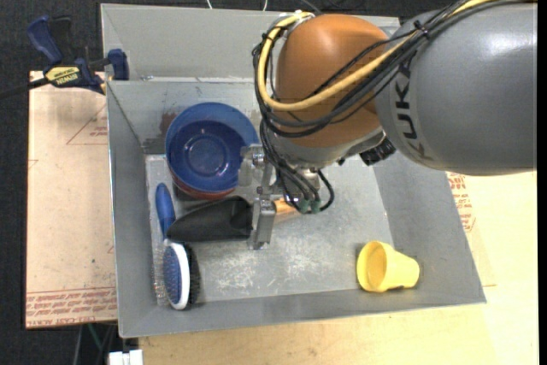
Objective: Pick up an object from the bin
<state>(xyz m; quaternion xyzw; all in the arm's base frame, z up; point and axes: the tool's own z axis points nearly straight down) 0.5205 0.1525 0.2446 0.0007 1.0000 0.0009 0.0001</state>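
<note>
Lying on the floor of the bin [128, 151], left of centre, the black elongated thing [208, 223] runs its long axis across the view, left to right. Its right-hand end sits at the pincer [261, 222], touching or just beside, too close to call! So the thing stretches away to the view's left of the pincer, and any grasp, I'd judge, has to close across that axis. Released or clenched? I cannot tell. A blue bowl [205, 154] sits just behind, a blue brush [176, 273] in front, and a yellow cup [386, 267] well apart to the right.
</note>
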